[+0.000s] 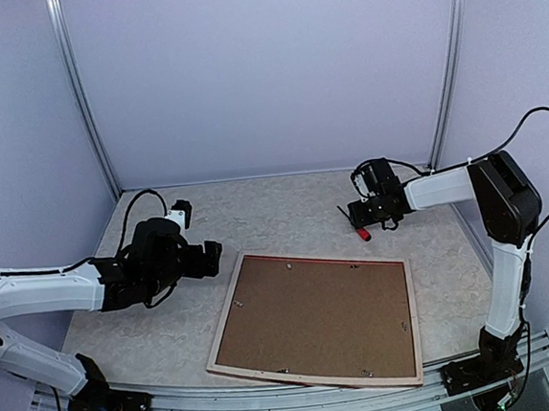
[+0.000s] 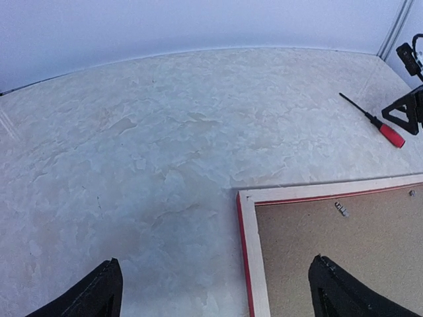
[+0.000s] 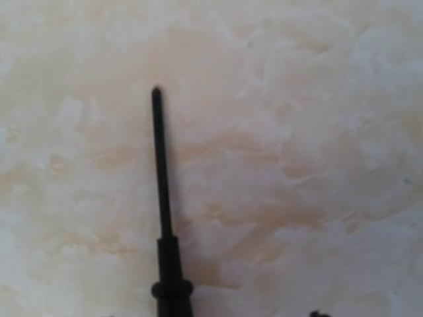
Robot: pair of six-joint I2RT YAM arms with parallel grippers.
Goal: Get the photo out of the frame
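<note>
The frame (image 1: 225, 316) lies face down at the 6 o'clock side of the table (image 1: 284, 205), red front rim against the surface and pale wood back upward, so the brown backing board (image 1: 318, 317) is what shows. The photo is not visible. It is presumably under that board, inside the frame, and the face-down placing looks meant to give access to it. Small metal tabs (image 2: 341, 209) sit along the board's edge and appear to be what holds it in. The left gripper (image 1: 210, 257) hovers at the frame's 10 o'clock corner, its fingers (image 2: 99, 297) wide apart with nothing between them. One finger is over bare table and the other over the board, a fair spot for steadying that corner or lifting the board. The right gripper (image 1: 360, 219) hangs at about 1 o'clock from the frame, just above the red-handled screwdriver (image 1: 362, 232). The screwdriver lies flat on the table, its tip pointing toward 11 o'clock. The right jaws are apart, and the wrist view shows the black shaft against the table. The tool is likely kept there for turning the tabs.
</note>
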